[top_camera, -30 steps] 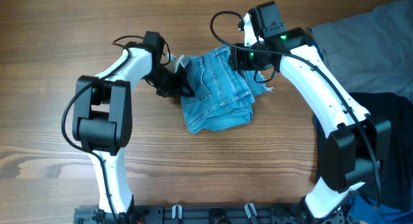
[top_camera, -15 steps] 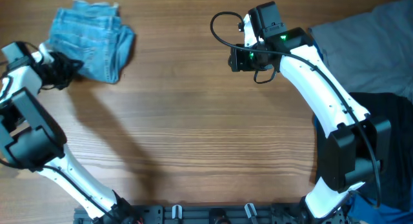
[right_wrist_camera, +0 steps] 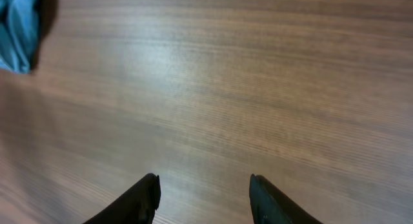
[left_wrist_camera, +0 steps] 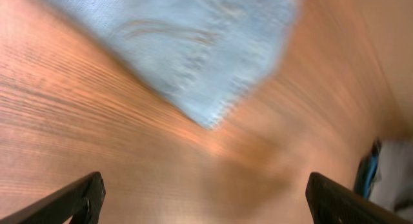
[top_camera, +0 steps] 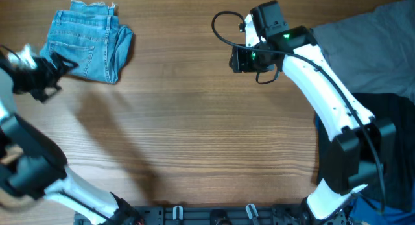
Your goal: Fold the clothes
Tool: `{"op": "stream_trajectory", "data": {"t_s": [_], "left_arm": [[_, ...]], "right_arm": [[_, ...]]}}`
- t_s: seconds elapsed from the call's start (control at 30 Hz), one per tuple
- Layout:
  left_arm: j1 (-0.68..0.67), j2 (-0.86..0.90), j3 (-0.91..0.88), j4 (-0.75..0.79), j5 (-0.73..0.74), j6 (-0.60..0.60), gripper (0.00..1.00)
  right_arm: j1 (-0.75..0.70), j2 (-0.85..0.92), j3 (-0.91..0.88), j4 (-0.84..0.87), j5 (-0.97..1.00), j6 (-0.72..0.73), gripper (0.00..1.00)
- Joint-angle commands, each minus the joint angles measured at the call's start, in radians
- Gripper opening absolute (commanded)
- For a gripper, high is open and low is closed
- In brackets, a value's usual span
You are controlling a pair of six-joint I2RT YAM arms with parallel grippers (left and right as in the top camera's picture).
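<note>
The clothes, a folded bundle of light blue jeans [top_camera: 87,43], lie at the table's far left corner, frayed hem toward the back edge. My left gripper [top_camera: 58,76] hovers just beside their near left edge, jaws spread wide and holding nothing. In the left wrist view the jeans [left_wrist_camera: 193,50] are a blur ahead of the left gripper [left_wrist_camera: 203,201], with bare wood between its fingers. My right gripper [top_camera: 235,58] sits far to the right of the jeans, open and empty. The right wrist view shows the right gripper [right_wrist_camera: 203,192] over bare table, and a corner of the jeans [right_wrist_camera: 16,30] at top left.
The wooden table [top_camera: 194,134] stretches between both arms. A grey cloth [top_camera: 369,50] lies at the right edge, and a dark garment [top_camera: 392,115] sits below it beside the right arm's base.
The left arm carried the jeans from the table's middle to the far left corner. Its gripper then opened, let them go and drew back slightly. The right arm has barely moved.
</note>
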Motion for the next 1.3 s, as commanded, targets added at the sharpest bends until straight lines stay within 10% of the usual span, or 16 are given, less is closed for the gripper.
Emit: {"op": "stream_trajectory", "data": {"t_s": [0.0, 0.23, 0.33, 0.77, 1.03, 1.27], "left_arm": [[-0.103, -0.304, 0.047, -0.106, 0.0, 0.249, 1.0], [-0.167, -0.765, 0.047, -0.169, 0.0, 0.111, 1.0], [-0.178, -0.89, 0.047, -0.222, 0.041, 0.174, 1.0], [-0.204, -1.002, 0.047, -0.364, -0.07, 0.319, 1.0], [-0.204, -1.002, 0.047, -0.364, -0.07, 0.319, 1.0], [-0.204, -1.002, 0.047, -0.364, -0.07, 0.319, 1.0]], "right_arm": [[0.013, -0.222, 0.082, -0.072, 0.091, 0.057, 0.5], [0.014, -0.794, 0.083, -0.187, 0.297, 0.127, 0.66], [0.014, -0.968, 0.082, -0.196, 0.297, 0.127, 1.0], [0.014, -1.102, 0.08, -0.422, 0.374, 0.133, 1.0], [0.014, -1.102, 0.08, -0.451, 0.357, 0.703, 1.0], [0.014, -1.104, 0.08, -0.658, 0.691, 0.701, 1.0]]}}
